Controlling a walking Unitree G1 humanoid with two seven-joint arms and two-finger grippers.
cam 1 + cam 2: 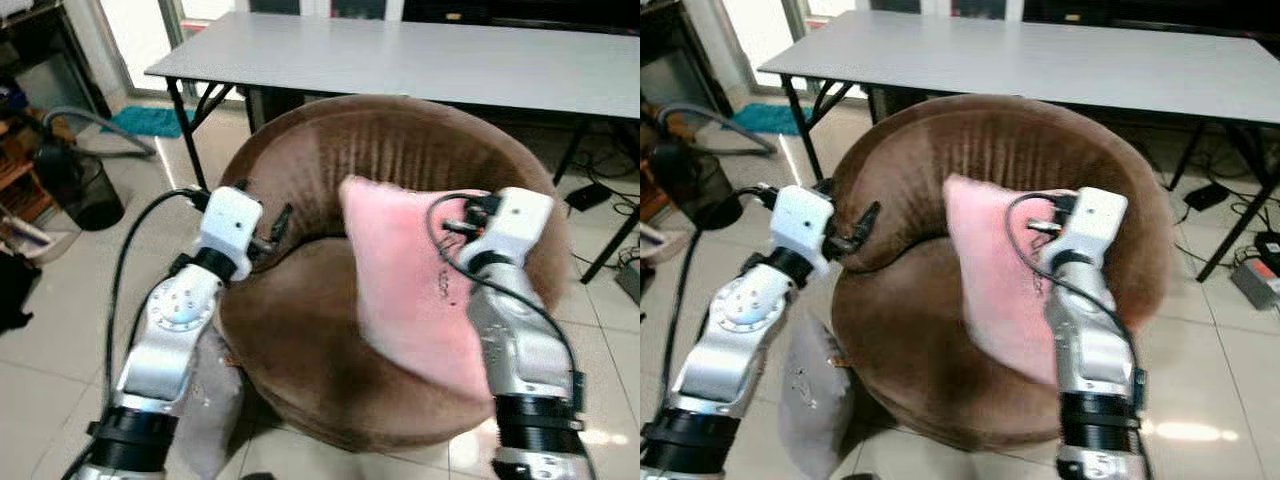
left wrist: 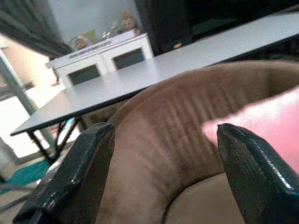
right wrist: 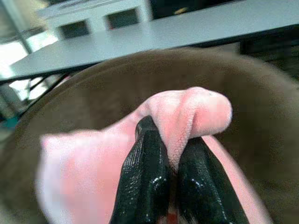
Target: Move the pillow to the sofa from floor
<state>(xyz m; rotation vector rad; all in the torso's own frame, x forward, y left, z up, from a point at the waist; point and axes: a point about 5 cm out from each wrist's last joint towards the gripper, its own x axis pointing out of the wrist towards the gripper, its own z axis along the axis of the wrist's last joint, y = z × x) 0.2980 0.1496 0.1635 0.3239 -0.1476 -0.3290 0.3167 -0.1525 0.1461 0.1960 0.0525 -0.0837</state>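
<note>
A pink pillow [image 1: 400, 280] hangs tilted over the seat of the round brown sofa chair [image 1: 300, 340], its lower corner down by the front of the seat. My right gripper [image 3: 170, 172] is shut on a bunched fold at the pillow's [image 3: 201, 109] upper edge, level with the sofa's backrest. To the left, my left gripper [image 1: 265, 215] is open beside the sofa's left arm, its fingers [image 2: 84, 163] spread with nothing between them. The pillow's corner [image 2: 266, 121] sits beyond them.
A grey folding table [image 1: 400, 60] stands just behind the sofa. A grey cushion [image 1: 815, 390] lies on the tiled floor against the sofa's front left. A black bin [image 1: 80, 185] and a hose are at the far left, and a power strip [image 1: 1255, 280] is at the right.
</note>
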